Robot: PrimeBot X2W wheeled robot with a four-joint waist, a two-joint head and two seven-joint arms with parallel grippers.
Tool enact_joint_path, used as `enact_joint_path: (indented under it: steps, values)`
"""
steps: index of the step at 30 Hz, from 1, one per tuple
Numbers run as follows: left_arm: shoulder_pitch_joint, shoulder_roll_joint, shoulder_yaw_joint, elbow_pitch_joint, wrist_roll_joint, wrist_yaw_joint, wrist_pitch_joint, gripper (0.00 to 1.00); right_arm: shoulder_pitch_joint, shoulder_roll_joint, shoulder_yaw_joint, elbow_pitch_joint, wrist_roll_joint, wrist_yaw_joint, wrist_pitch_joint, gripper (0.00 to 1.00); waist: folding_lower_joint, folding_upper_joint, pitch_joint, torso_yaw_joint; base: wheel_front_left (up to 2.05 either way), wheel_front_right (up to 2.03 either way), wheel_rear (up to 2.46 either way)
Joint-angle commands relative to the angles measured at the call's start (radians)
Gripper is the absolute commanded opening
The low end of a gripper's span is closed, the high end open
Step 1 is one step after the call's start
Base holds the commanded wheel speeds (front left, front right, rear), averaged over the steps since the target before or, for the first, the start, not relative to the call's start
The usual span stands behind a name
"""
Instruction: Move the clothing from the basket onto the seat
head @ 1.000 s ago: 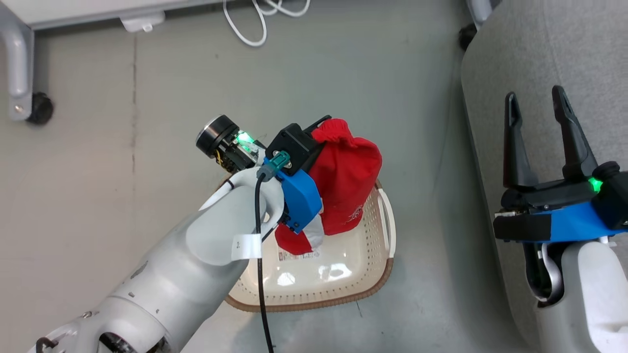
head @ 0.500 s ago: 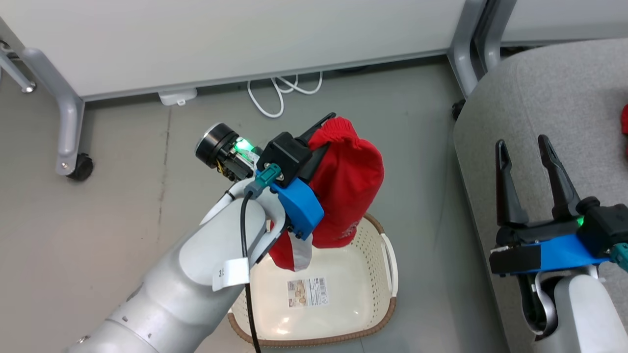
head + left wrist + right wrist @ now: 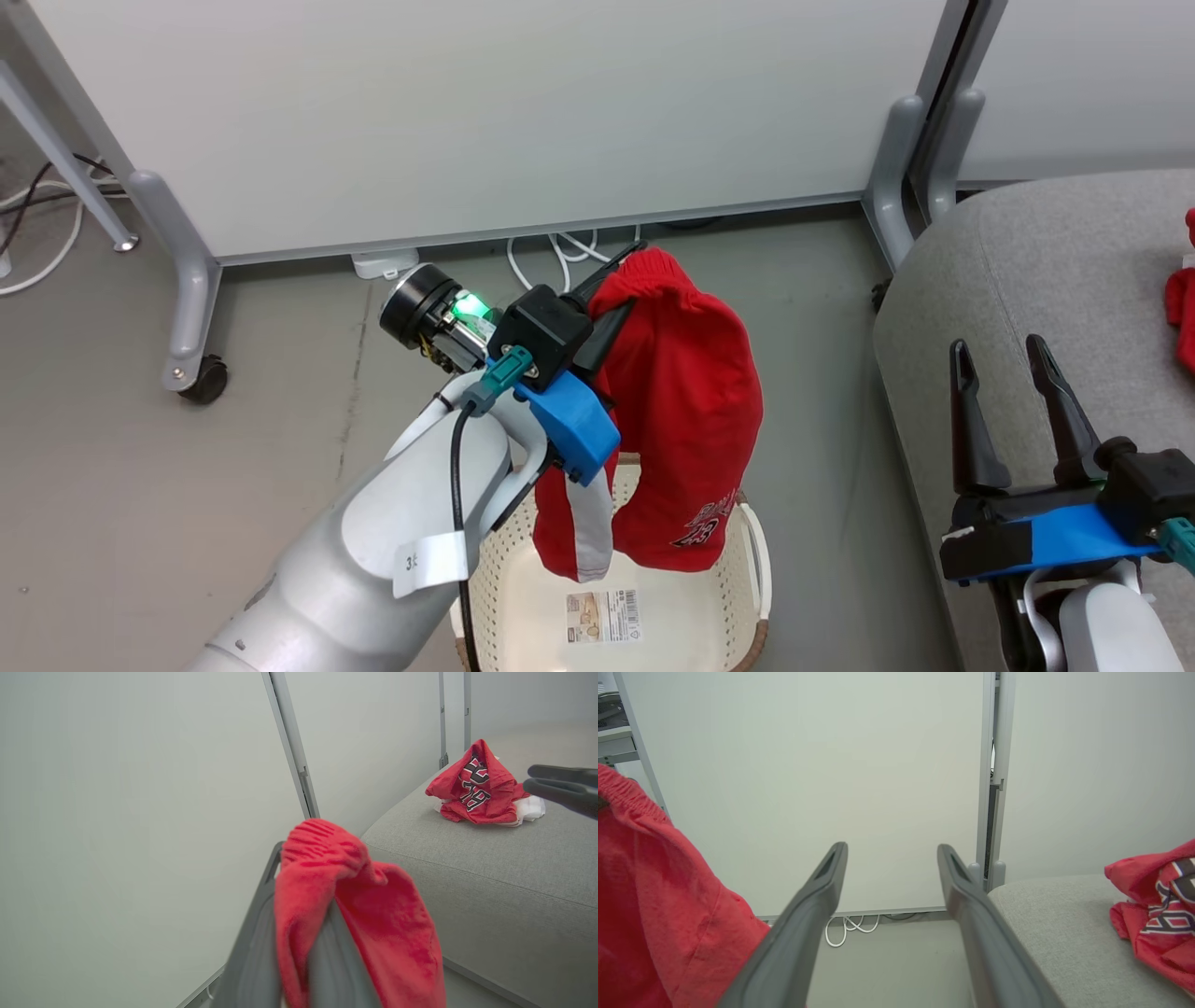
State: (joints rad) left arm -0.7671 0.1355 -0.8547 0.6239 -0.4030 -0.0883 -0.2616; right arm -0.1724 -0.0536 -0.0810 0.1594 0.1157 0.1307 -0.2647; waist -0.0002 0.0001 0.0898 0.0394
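Observation:
My left gripper is shut on a bright red garment, one piece of the clothing, which hangs from it above the far end of the cream basket. In the left wrist view that garment drapes over my dark fingers. A second red garment with printed numbers lies crumpled on the grey seat, also visible at the seat's right edge in the head view. My right gripper stands open over the seat's near edge, holding nothing.
White partition panels on grey legs with a caster stand behind the basket. White cables lie on the floor by the wall. The basket's floor shows a paper label. Grey floor lies between the basket and the seat.
The head view has swung up toward the wall. My left arm has carried the red garment higher out of the basket, and more cloth hangs free. The right gripper stays open.

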Motion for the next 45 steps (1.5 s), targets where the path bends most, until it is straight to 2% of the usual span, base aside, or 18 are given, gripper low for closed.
enact_joint_path:
  steps: [1,15,20,31,38,45]
  values:
    - [0.012,0.002,0.009,-0.008,0.009,0.001,-0.005,0.0,0.021,0.003,-0.003,0.0,0.005,0.0,0.001,1.0,0.0002,-0.0001,-0.01,0.009,0.0,0.0,0.0]
    - [0.039,0.004,0.025,-0.038,0.03,-0.007,-0.005,0.0,0.021,0.004,0.029,0.001,0.014,0.0,0.001,1.0,0.0002,-0.0001,-0.029,0.025,0.0,0.0,0.0]
    - [0.037,0.001,0.029,-0.042,0.037,-0.006,-0.005,0.0,-0.008,0.0,0.112,0.002,0.003,0.0,0.001,1.0,0.0002,-0.0001,-0.028,0.025,0.0,0.0,0.0]
    - [0.019,-0.027,0.019,-0.066,0.058,-0.012,-0.005,0.0,-0.117,-0.063,0.335,0.049,0.02,0.0,0.001,1.0,0.0002,-0.0001,-0.019,0.05,0.0,0.0,0.0]
    - [0.013,-0.045,0.003,-0.085,0.069,-0.015,-0.005,0.0,-0.189,-0.102,0.413,0.122,0.026,0.0,0.001,1.0,0.0002,-0.0001,-0.01,0.074,0.0,0.0,0.0]
    - [0.01,-0.061,-0.015,-0.104,0.077,-0.022,-0.005,0.0,-0.236,-0.123,0.474,0.247,0.031,0.0,0.001,1.0,0.0002,-0.0001,-0.008,0.096,0.0,0.0,0.0]
